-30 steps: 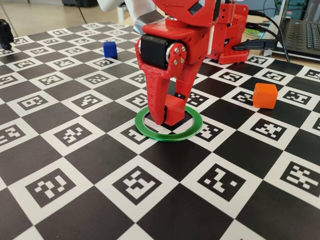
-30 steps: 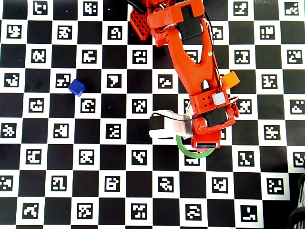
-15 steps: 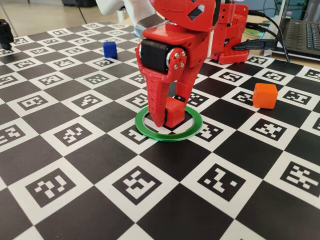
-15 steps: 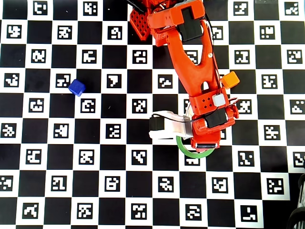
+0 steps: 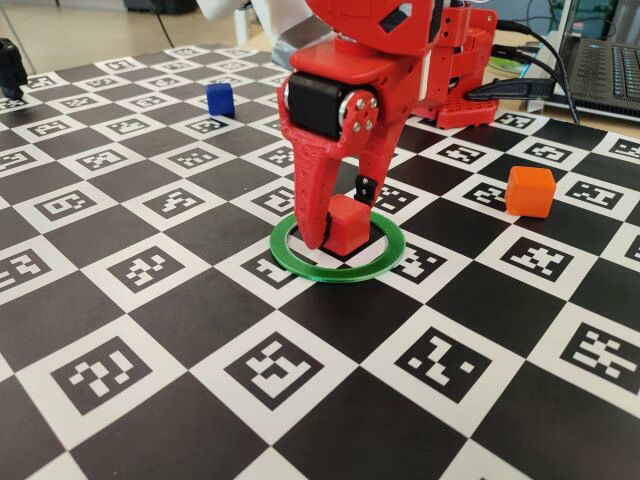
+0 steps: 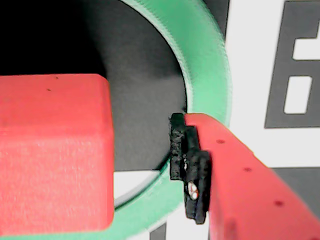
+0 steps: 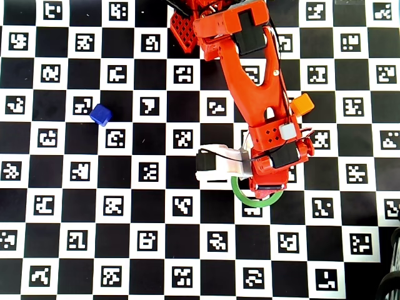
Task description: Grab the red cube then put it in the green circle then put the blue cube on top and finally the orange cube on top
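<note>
One cube down: gripper (image 5: pixel 338 217) is opening wide and lifting off the red cube (image 5: pixel 345 224), now sitting between its fingers inside the green circle (image 5: pixel 338 267), so blue cube (image 5: pixel 220 98) is next

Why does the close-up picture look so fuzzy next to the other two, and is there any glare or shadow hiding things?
In the wrist view the red cube and green circle sit so near the lens that edges look soft. The fixed view is sharp up front, with the laptop softer behind. The overhead view is evenly lit, no strong glare, but the arm covers the cube.
</note>
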`<state>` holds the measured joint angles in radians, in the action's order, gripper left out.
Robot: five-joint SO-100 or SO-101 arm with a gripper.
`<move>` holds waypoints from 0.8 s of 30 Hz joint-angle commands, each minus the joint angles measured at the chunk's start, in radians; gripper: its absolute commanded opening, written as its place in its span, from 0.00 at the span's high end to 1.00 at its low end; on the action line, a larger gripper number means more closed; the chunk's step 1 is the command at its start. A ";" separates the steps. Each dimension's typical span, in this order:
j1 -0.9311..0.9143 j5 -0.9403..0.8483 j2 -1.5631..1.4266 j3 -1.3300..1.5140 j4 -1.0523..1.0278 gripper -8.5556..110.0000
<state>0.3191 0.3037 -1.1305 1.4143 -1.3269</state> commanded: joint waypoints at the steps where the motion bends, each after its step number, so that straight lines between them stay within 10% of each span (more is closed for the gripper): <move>1: -0.002 -0.002 -0.150 -0.110 -0.067 0.69; 12: -0.212 -0.178 -0.380 -0.118 -0.196 0.67; 24: -0.779 -0.770 -0.451 -0.023 -0.261 0.60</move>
<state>-0.2930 -0.3574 -1.4956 1.4067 -1.5846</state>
